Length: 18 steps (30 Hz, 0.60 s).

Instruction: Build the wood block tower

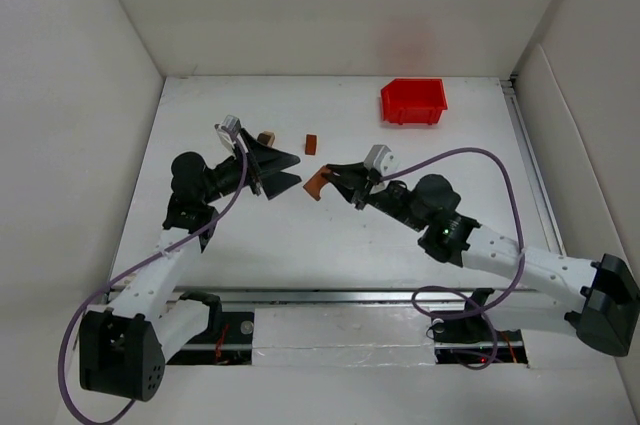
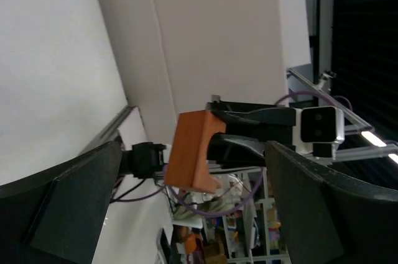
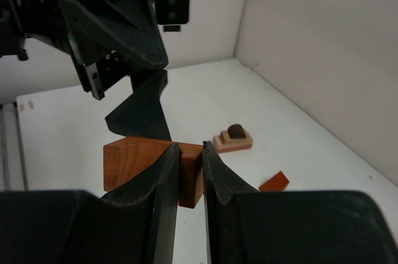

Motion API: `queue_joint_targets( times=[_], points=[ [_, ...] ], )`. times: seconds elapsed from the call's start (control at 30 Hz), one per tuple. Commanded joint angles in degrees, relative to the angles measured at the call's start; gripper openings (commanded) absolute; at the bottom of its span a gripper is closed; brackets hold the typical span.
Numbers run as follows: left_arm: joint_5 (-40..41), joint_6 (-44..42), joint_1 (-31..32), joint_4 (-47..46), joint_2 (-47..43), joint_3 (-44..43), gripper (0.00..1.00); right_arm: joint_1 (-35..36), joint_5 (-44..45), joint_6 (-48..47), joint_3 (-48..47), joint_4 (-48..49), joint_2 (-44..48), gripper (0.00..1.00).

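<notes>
– Holding anything in that right claw (image 1: pixel 338 177)?
– Yes, it is clamped on a reddish-brown wooden arch block (image 1: pixel 316 184), lifted off the white table (image 1: pixel 330 235) between my two arms.
– And your left claw (image 1: pixel 287 172)?
– Its fingers are spread wide, facing the arch, gripping nothing.
– The tower (image 1: pixel 266 137)?
– A tan wooden base with a dark brown piece on top, just beyond my left claw. A small reddish-brown wooden bar (image 1: pixel 311 144) lies near it.

Two arms, folks: left arm (image 1: pixel 150 285) and right arm (image 1: pixel 510 257), white links, chunky black joints; a purple cable (image 1: pixel 470 151) trailing along each; black wedge-shaped fingers (image 3: pixel 158 202); a small silver-grey camera (image 1: pixel 230 128) at each wrist.
</notes>
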<state>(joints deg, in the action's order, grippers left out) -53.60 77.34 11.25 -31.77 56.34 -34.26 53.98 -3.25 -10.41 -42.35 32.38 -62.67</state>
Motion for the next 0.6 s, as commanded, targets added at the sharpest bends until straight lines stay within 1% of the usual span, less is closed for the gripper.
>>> queue_joint_targets(
  times=[0.0, 0.1, 0.13, 0.17, 0.23, 0.37, 0.43, 0.53, 0.57],
  points=[
    [-5.46, 12.12, 0.00, -14.64, -1.67, 0.42, 0.99, -0.01, -8.52, -2.51, -4.41, 7.51, -1.83, 0.00],
    [-6.07, 13.53, 0.00, -13.23, -2.55, 1.12, 0.98, -0.01, -10.99, -1.01, -5.02, 11.64, -2.54, 0.00],
    [-6.33, 16.58, 0.00, -14.36, -2.90, 1.73, 0.98, -0.01, -11.34, -0.75, -5.29, 12.26, -3.15, 0.00],
    [-6.42, 18.62, 0.00, -17.94, -3.25, 2.35, 0.96, -0.01, -11.69, -0.66, -5.64, 13.31, -3.42, 0.00],
    [-6.07, 21.17, 0.00, -19.29, -4.12, 3.15, 0.93, -0.01, -11.96, -0.22, -6.60, 14.20, -4.29, 0.00],
    [-6.34, 20.48, 0.00, -17.02, -4.92, 1.57, 0.91, -0.01, -13.88, 0.75, -8.62, 16.75, -5.78, 0.00],
    [-6.16, 20.83, 0.00, -17.44, -5.01, 1.30, 0.88, -0.01, -14.51, 0.66, -10.11, 16.66, -6.58, 0.00],
    [-5.46, 22.23, 0.00, -18.94, -5.10, 1.13, 0.79, -0.01, -15.38, 0.83, -10.48, 17.36, -8.25, 0.00],
    [-5.37, 22.59, 0.00, -20.86, -5.18, 0.95, 0.74, -0.01, -16.43, 1.01, -10.39, 18.06, -8.34, 0.00]
  ],
)
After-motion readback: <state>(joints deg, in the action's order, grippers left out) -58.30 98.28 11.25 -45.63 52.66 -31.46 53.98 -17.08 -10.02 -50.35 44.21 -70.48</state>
